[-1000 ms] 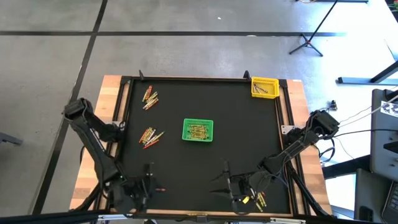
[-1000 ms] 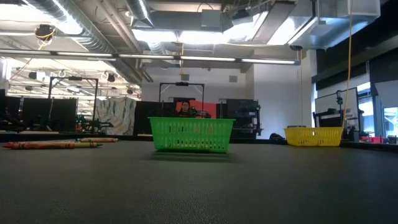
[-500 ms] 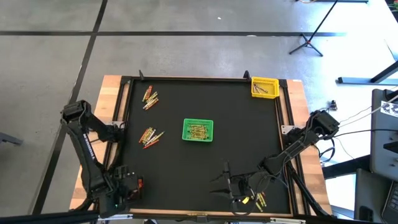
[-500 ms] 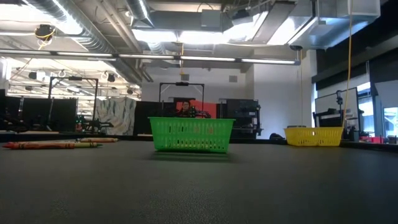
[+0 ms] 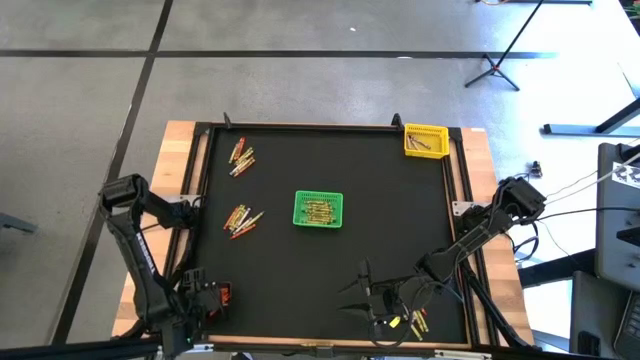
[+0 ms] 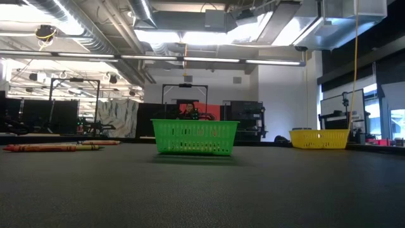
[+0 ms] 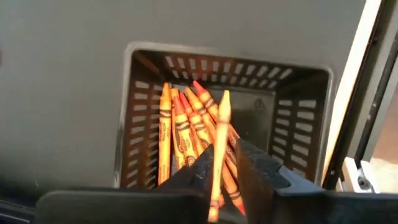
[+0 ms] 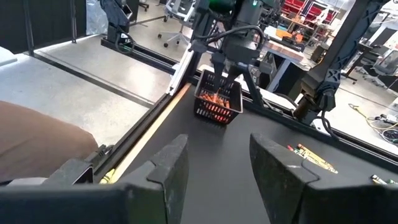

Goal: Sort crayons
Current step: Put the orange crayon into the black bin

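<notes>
While the left hand (image 7: pixel 217 186) hangs over a black basket (image 7: pixel 127 118) at the near left corner of the surface (image 5: pixel 330 265), an orange crayon (image 7: pixel 219 143) stands between its fingers (image 7: pixel 258 165), tip pointing up; whether the fingers press it or have let go, I cannot tell. More orange crayons (image 7: pixel 177 134) lie in that basket. The right hand (image 8: pixel 214 165) waits low over the near right part of the surface, fingers spread wide and holding nothing. A few loose crayons (image 5: pixel 415 322) lie just beside it. Two more loose piles (image 5: pixel 241 157) lie on the left half, one nearer the far edge. A green basket (image 5: pixel 319 209) sits mid-surface with crayons inside, and a yellow basket (image 5: pixel 424 140) with crayons sits at the far right corner.
</notes>
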Controlling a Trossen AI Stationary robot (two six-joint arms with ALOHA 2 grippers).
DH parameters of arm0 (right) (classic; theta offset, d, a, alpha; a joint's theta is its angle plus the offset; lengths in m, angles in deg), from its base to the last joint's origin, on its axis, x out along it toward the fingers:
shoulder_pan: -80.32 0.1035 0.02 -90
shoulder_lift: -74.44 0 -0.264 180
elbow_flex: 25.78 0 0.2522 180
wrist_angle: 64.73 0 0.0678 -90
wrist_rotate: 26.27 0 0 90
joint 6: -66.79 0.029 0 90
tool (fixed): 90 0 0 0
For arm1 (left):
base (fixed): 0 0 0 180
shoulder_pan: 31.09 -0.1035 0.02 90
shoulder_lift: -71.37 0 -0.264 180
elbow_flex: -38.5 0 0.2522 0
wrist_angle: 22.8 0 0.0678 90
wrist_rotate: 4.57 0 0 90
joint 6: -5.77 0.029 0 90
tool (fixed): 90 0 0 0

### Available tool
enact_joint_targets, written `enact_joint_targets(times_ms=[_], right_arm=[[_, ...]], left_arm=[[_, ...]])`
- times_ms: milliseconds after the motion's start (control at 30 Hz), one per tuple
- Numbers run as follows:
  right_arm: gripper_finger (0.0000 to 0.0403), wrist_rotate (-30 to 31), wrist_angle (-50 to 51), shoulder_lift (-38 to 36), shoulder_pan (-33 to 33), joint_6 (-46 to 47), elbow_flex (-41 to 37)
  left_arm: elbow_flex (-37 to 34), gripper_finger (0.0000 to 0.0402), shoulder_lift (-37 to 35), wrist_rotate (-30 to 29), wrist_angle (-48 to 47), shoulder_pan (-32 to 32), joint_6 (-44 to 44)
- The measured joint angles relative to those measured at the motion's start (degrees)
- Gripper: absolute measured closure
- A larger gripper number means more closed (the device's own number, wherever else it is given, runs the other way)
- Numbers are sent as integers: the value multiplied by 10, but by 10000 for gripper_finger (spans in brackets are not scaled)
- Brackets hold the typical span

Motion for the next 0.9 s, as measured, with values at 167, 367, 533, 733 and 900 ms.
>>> enact_joint_targets(times_ms=[167, 367, 533, 733, 900], right_arm=[[235, 0, -1, 0, 0, 0, 0], [235, 16, 8, -2, 4, 16, 0], [235, 54, 170, -37, 37, 117, 27], [235, 46, 398, -78, 74, 354, 46], [235, -17, 563, -90, 99, 582, 48]], left_arm=[[0, 311, -1, 45, 0, -19, -8], [0, 300, -15, 33, 39, -38, 33], [0, 299, -51, -79, 112, -52, 88], [0, 299, -73, -232, 212, -77, 217], [0, 299, -73, -321, 286, -106, 333]])
